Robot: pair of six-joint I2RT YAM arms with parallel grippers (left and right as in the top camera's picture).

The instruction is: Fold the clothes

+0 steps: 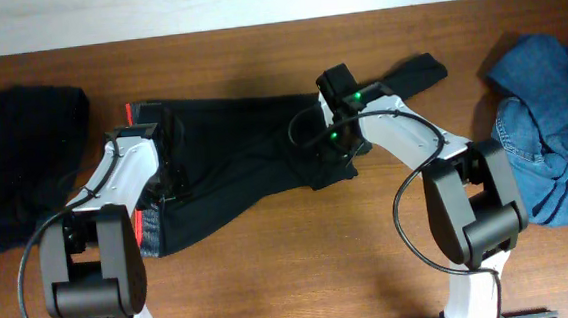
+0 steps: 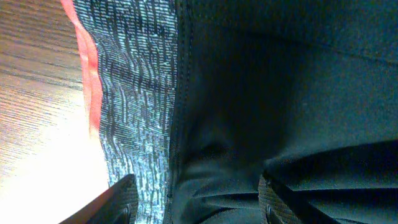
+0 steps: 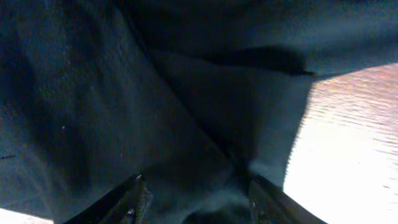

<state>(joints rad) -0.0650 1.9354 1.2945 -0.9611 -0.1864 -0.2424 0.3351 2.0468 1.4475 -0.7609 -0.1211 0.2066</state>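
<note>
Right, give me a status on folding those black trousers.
Done: no finished fold shows; the black trousers lie spread along the wooden table. In hand: the left gripper hangs open over the grey waistband, and the right gripper is open over the leg fabric. Left: all of the folding.

A: Left tool, fingertips?
B: Cut off at the lower edge. Same for right tool.
A: From overhead?
B: Hidden beneath left arm and right arm. Waistband half covered too; denim garment clipped at right edge.
</note>
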